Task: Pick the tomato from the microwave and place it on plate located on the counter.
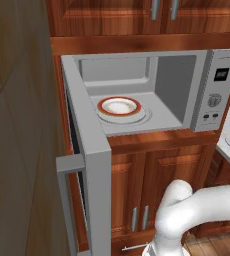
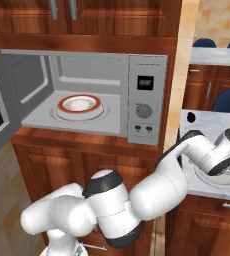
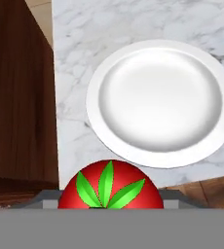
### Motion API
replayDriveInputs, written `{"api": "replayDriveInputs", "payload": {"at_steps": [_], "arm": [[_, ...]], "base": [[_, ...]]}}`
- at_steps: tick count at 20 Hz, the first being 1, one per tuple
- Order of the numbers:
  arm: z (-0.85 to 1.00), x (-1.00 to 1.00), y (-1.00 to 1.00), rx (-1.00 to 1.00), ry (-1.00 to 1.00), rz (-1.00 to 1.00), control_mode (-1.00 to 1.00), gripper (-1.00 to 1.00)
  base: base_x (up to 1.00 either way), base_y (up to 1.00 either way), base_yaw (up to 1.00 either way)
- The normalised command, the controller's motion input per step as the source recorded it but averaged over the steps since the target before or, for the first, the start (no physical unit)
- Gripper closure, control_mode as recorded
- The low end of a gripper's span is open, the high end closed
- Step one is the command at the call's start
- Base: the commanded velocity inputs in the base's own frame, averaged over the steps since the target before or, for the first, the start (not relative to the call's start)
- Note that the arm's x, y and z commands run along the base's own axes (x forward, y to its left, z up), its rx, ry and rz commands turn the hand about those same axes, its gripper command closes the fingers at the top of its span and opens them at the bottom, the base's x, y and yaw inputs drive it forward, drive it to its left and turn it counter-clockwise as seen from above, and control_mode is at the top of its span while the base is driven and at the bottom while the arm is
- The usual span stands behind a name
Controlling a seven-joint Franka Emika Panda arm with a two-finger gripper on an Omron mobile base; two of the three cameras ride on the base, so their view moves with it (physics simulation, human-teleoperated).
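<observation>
Red tomato (image 3: pixel 110 190), green leafy top up, above near edge of worktop (image 3: pixel 75 87); empty white plate (image 3: pixel 160 102) beyond; microwave (image 1: pixel 152 90) door open.

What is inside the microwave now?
Inside the open microwave, a white plate with a red-orange rim sits on the cavity floor, and nothing lies on it. The tomato is out, at the claw, near the pale plate on the counter.

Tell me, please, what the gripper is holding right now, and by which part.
The tomato, gripped across its sides, with the green stem top facing the camera; the jaws' contact itself is mostly hidden.
</observation>
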Motion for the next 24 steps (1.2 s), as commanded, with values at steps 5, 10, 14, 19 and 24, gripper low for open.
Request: {"api": "replayDriveInputs", "payload": {"at_steps": [5, 10, 14, 19, 24], "arm": [[-0.5, 0.49, -0.13, 0.0, 0.0, 0.0, -1.0, 1.0], [-0.37, 0.33, -0.42, 0.0, 0.0, 0.0, -1.0, 1.0], [-0.08, 0.44, -0.35, 0.0, 0.0, 0.0, -1.0, 1.0], [-0.16, 0.44, -0.32, 0.0, 0.0, 0.0, -1.0, 1.0], [-0.25, 0.21, -0.22, 0.0, 0.0, 0.0, -1.0, 1.0]], "base": [[0.0, 0.0, 0.0], [0.0, 0.0, 0.0], [0.0, 0.0, 0.0], [0.0, 0.0, 0.0], [0.0, 0.0, 0.0]]}}
